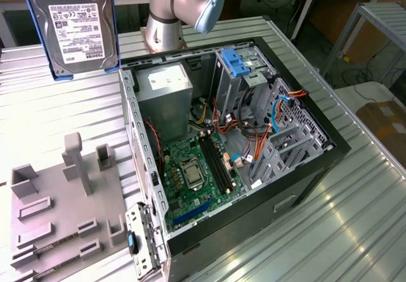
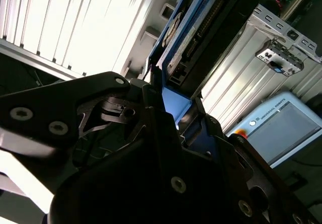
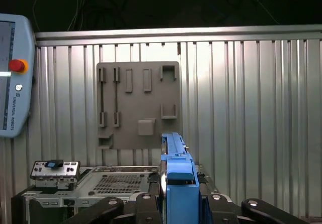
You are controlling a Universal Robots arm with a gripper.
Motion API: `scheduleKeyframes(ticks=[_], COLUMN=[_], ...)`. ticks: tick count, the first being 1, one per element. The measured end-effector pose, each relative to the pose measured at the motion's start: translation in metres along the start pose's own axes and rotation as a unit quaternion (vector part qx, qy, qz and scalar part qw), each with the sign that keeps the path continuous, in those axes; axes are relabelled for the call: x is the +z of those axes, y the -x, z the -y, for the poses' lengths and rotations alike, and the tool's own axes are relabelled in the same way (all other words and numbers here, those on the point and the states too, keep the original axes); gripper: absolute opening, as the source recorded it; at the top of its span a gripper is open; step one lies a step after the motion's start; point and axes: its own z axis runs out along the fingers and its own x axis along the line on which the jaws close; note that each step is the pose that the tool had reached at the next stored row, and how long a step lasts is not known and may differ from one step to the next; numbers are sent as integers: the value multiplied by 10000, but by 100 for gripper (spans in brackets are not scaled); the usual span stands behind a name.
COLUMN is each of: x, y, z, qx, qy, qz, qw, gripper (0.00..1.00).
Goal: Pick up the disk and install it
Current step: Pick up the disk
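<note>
**A:** Between the black fingers of the gripper [image 3: 177,204], what is sitting there?

**B:** The disk [image 3: 173,151]. The fingers are clamping it by its blue side rails, and the first wrist view is showing it edge-on. From the exterior view it is hanging upright in the air, its white label [image 1: 75,25] facing the camera, touching nothing but the hand.

**A:** And which step are you reading this as?

**B:** I am judging it as the carry. The pick is looking done, and the install is not yet. The open computer case [image 1: 136,136] is lying lower than the hand and off toward the exterior view's right, well apart from the disk. The grey fixture plate [image 1: 63,218] is lying on the table [image 1: 355,218] on the hand's side of the case.

**A:** What is mattering most for doing it well?

**B:** Squareness and a firm hold. The rails are giving the fingers only narrow faces to press on, so any jolt is risking a twist in the grasp. A slow, level carry is looking wise to me.

**A:** Anything around the case worth minding?

**B:** The drive cage [image 1: 231,92] under the blue bracket [image 1: 240,62] is standing just beside the power supply [image 1: 163,92], and loose cables [image 1: 254,144] are trailing close by. I would be steering the disk well clear of the case's rim and those cables.
</note>
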Motion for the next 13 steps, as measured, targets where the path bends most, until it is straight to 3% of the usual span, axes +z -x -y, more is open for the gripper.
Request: scheduleKeyframes(ticks=[5,13], x=[1,3], y=[5,11], z=[193,415], qx=[0,0], qy=[0,0], qz=[0,0], qw=[10000,10000], gripper=[37,37])
